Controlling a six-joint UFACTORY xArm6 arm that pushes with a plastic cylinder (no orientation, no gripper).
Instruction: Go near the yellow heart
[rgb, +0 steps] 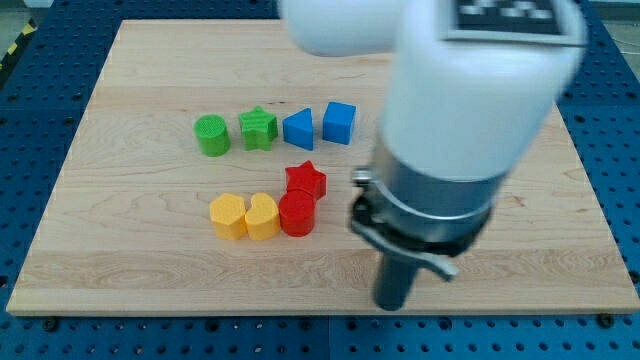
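The yellow heart (262, 216) lay well off toward the view's left of my tip (394, 303) and a little toward the view's top of it, wedged into a tight cluster: a second yellow block (228, 216), rounded or many-sided as far as I could make out, touched it on the side farther from me, and a red cylinder (297, 213) touched it on the side nearer me, standing between it and my tip. A red star (306, 181) sat just above that cylinder, touching it. Farther up the board ran a row of four, all well apart from my tip: green cylinder (211, 135), green star (258, 128), blue triangle (299, 128) and blue cube (339, 122). My tip rested on bare wooden board (120, 240) near the view's bottom edge, touching no block; having no jaws, it was neither spread nor pinching anything, only a plain rod standing upright. Its very end was blurred against the board's edge, so I placed it roughly. Since the red cylinder blocked the straight line, I judged the cleaner approach was to slide leftward along the open strip below the cluster, then ease upward toward the heart's lower edge and halt just short of contact. Coming in directly risked shoving the red cylinder into the heart and scattering the whole group, so a slow final stretch seemed wise.
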